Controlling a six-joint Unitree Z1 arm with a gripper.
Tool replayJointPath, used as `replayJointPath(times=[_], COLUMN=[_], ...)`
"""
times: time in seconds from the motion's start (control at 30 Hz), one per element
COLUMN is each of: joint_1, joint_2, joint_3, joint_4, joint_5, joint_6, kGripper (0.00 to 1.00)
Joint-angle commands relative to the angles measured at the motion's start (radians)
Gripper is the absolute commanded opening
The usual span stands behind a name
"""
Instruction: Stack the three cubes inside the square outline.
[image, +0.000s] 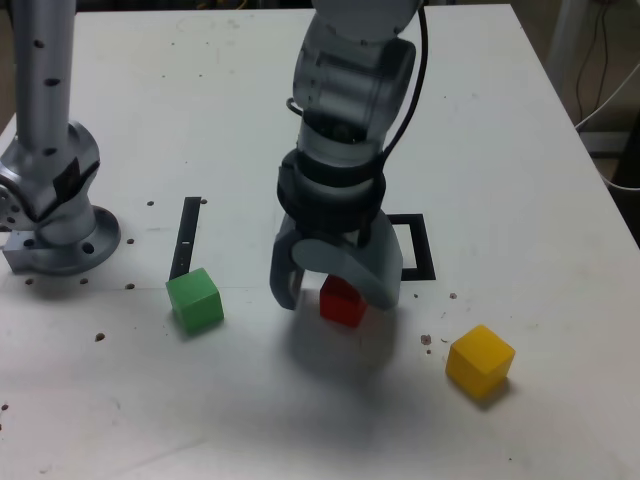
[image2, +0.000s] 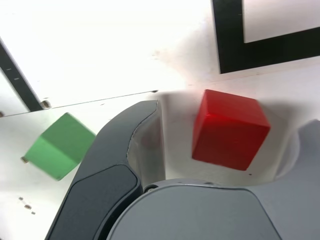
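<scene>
While astride the red cube (image: 343, 301), claw (image: 335, 285) between green cube (image: 195, 299) and yellow cube (image: 480, 362).

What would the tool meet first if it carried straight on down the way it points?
The red cube: it sits between the open jaws of the tool, with gaps either side. Below that, the table.

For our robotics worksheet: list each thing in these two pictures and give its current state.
red cube: on table, between open fingers, ungripped
green cube: loose on table
yellow cube: loose on table
square outline: empty
gripper: open around red cube
</scene>
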Motion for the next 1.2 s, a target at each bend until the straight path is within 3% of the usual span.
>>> replayJointPath(times=[0.0,0.57,0.83,1.17], joint_1=[0.001,0.001,0.001,0.001], joint_2=[0.008,0.004,0.001,-0.005], joint_3=[0.002,-0.008,-0.012,-0.037], joint_4=[-0.016,-0.021,-0.025,-0.017], joint_5=[0.0,0.007,-0.03,-0.025], joint_6=[0.008,0.039,0.063,0.072], kGripper=[0.7,0.27,0.21,0.17])
